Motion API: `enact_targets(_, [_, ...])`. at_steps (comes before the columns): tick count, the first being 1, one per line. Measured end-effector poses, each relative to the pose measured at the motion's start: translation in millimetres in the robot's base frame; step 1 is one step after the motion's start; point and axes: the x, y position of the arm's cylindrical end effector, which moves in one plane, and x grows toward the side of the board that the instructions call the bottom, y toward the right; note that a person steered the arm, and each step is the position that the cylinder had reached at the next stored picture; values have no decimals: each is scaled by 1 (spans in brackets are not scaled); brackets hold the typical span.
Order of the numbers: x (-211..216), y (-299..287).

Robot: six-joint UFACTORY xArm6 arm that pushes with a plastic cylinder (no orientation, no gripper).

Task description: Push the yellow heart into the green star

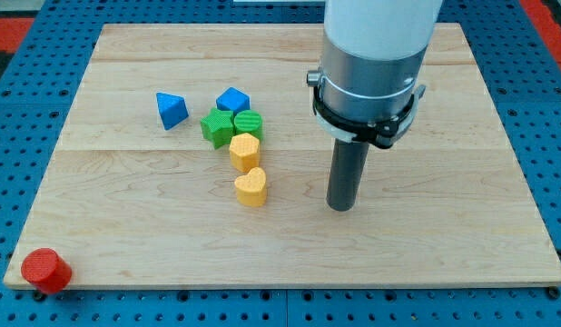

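Observation:
The yellow heart [251, 187] lies near the middle of the wooden board. The green star [216, 126] lies above and to its left, in a tight cluster. A yellow block [244, 149], shape unclear, sits between the heart and the star, touching the cluster. My tip [341, 207] rests on the board to the right of the yellow heart, about a hundred pixels away and slightly lower, touching no block.
A green round-edged block [248, 123] and a blue block [232, 99] sit against the star. A blue triangle [171, 110] lies further left. A red cylinder [45, 270] stands at the board's [426, 254] bottom left corner. The arm's body [371, 64] hangs over the upper right.

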Motion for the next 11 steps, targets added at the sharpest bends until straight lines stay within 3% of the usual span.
enact_targets(3, [2, -109])
enact_targets(5, [-33, -212])
enact_targets(7, [-71, -190])
enact_targets(8, [-56, -243])
enact_targets(9, [-97, -292])
enact_targets(10, [-151, -293])
enact_targets(11, [-153, -236])
